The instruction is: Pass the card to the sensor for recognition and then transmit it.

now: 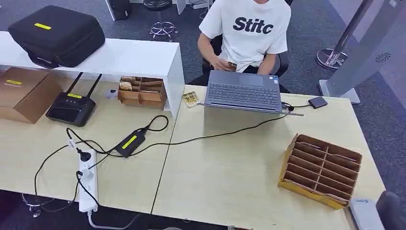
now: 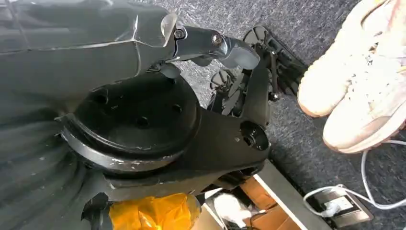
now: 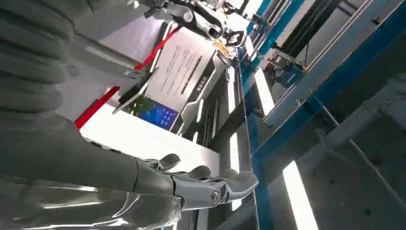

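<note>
Our left hand (image 2: 210, 45) hangs empty, our right hand (image 3: 206, 184) spread, empty. The card (image 1: 191, 99) lies left of the laptop (image 1: 244, 91); reaching risks snagging the black cable (image 1: 225, 134).

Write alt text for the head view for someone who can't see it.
A person in a white T-shirt sits behind an open laptop on a light wooden table. A cardboard slotted organizer stands at the right, a black router and white power strip at the left.
</note>
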`<state>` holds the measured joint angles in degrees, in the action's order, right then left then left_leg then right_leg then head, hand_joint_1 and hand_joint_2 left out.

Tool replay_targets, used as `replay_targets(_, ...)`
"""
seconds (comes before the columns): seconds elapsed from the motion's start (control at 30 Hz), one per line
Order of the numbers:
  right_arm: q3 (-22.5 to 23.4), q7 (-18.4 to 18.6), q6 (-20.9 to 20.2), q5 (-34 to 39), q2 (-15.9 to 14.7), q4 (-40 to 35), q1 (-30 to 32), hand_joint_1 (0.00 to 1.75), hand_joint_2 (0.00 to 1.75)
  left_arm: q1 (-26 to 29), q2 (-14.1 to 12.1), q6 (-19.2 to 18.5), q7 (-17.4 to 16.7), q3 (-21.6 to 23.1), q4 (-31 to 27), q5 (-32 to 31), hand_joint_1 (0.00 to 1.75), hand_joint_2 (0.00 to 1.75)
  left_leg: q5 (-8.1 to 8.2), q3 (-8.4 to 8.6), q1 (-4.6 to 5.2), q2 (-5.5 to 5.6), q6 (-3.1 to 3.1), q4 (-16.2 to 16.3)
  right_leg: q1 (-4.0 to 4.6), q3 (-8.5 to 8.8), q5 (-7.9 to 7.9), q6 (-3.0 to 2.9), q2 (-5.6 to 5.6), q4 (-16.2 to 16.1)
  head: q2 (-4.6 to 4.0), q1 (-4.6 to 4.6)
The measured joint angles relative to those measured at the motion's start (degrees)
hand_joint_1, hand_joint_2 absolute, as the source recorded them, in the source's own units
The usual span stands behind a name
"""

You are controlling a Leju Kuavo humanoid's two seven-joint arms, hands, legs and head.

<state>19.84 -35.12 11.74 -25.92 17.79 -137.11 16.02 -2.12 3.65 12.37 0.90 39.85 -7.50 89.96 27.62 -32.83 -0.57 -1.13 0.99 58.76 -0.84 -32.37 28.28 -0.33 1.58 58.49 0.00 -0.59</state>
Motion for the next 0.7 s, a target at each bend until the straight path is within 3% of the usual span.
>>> replay_targets(0.1, -1.08, 0.27, -0.74, -1.45, -0.24, 0.08, -0.17, 0.00, 1.75, 0.04, 0.02, -0.04, -0.02, -0.02, 0.02, 0.00, 0.00, 1.75, 0.00, -0.05, 0.00, 0.00, 0.00, 0.00, 0.00, 0.01, 0.00, 0.00, 0.00, 0.00, 0.00, 0.02)
replay_targets(0.13, -1.62, 1.25, -1.69, -4.14, -0.39, 0.31, -0.34, 0.00, 0.00, 0.04, 0.00, -0.15, -0.02, -0.02, 0.00, 0.00, 0.00, 1.75, 0.01, -0.12, 0.00, 0.00, 0.00, -0.01, 0.00, 0.06, 0.00, 0.00, 0.00, 0.01, 0.00, 0.02)
replay_targets(0.2, -4.59, 6.19, -3.70, -13.63, -1.75, 3.24, -2.95, 0.00, 0.00, 0.00, -0.09, -0.52, -0.53, -0.02, 0.02, -0.11, 0.00, 1.75, 0.01, -0.11, -0.01, -0.15, 0.01, -0.01, 0.02, 0.04, -0.08, -0.06, -0.17, 0.04, 0.00, 0.02)
replay_targets(0.3, -10.97, 15.43, -3.01, -25.44, -5.26, 10.69, -9.83, 0.00, 0.00, -0.24, -0.46, -1.57, -1.50, 0.15, 0.02, -0.78, 0.00, 1.75, -0.17, -0.15, -0.03, -0.29, 0.04, -0.01, 0.05, -0.05, -0.23, -0.08, -0.31, 0.04, 0.00, 0.06)
replay_targets(0.4, -17.28, 23.97, -5.72, -32.45, -10.19, 23.14, -21.61, 0.00, 0.00, -0.32, -1.60, -2.94, -2.88, 1.67, 0.02, -2.29, 0.00, 1.75, -0.40, -0.23, -0.03, -0.50, 0.07, -0.01, 0.05, -0.26, -0.58, -0.08, -0.57, 0.06, 0.00, 0.02)
replay_targets(0.43, -18.80, 25.51, -6.52, -33.49, -11.61, 27.30, -25.47, 0.00, 1.75, -0.45, -2.06, -3.37, -3.06, 2.12, 0.02, -2.67, 0.00, 1.75, -0.49, -0.27, -0.04, -0.51, 0.06, -0.01, 0.06, -0.31, -0.66, -0.11, -0.57, 0.05, 0.00, 0.00)
replay_targets(0.57, -23.91, 33.36, -6.45, -43.62, -16.52, 49.07, -42.80, 0.00, 1.75, -1.03, -3.80, -4.94, -4.41, 4.83, 0.02, -3.43, 0.00, 1.75, -1.04, -0.75, -0.03, -0.37, 0.04, 0.02, 0.06, -0.78, -1.12, -0.12, -0.41, 0.09, 0.00, 0.02)
replay_targets(0.7, -24.02, 38.21, -7.63, -47.89, -17.40, 66.78, -56.24, 0.00, 1.75, -1.24, -4.59, -5.77, -5.64, 7.08, 0.02, -2.88, 0.00, 1.75, -1.52, -0.90, -0.04, -0.09, 0.04, 0.05, 0.08, -1.29, -1.48, -0.09, -0.15, 0.11, 0.00, 0.00)
